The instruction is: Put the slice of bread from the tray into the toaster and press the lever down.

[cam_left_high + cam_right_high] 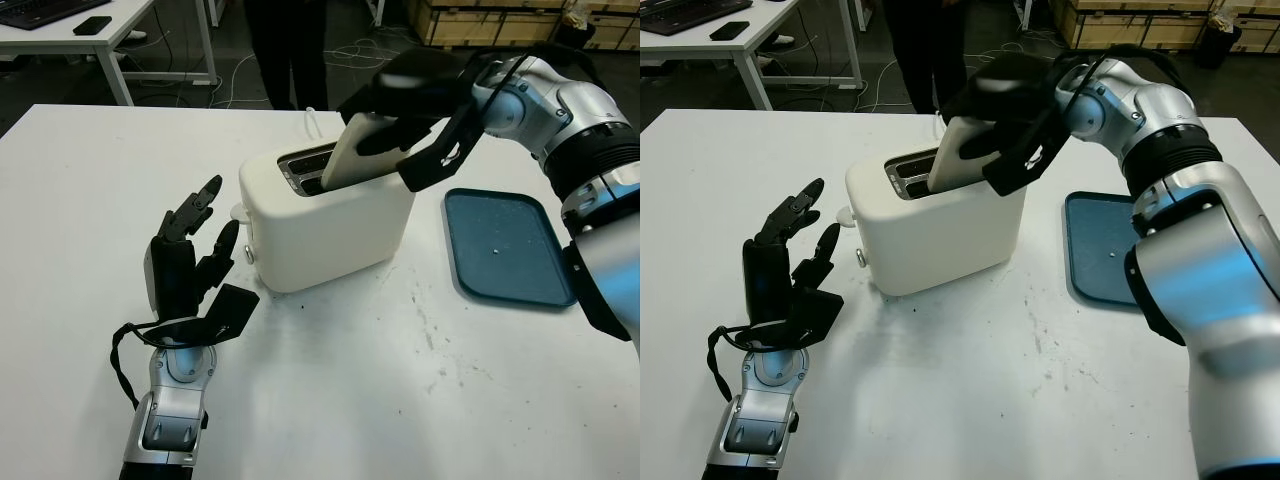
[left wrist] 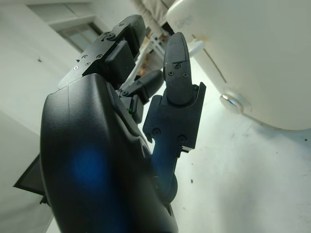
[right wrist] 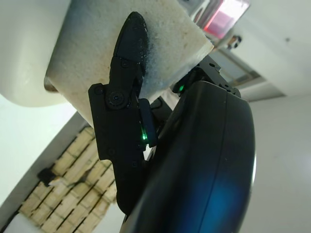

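A pale slice of bread (image 1: 355, 152) stands tilted over the cream toaster (image 1: 330, 215), its lower end going into the nearer slot (image 1: 312, 184). My right hand (image 1: 415, 110) is shut on the slice from above; in the right wrist view a black finger (image 3: 121, 92) presses against the bread (image 3: 165, 53). My left hand (image 1: 190, 255) is open above the table left of the toaster, close to its lever knob (image 1: 240, 212). The toaster's side (image 2: 252, 58) and a round knob (image 2: 232, 101) show in the left wrist view.
A dark blue tray (image 1: 505, 248) lies right of the toaster with nothing on it. Someone's legs (image 1: 285, 50) stand behind the table's far edge. A second table (image 1: 90, 30) with a keyboard and phone is at the back left. Cardboard boxes (image 1: 500, 20) are stacked behind.
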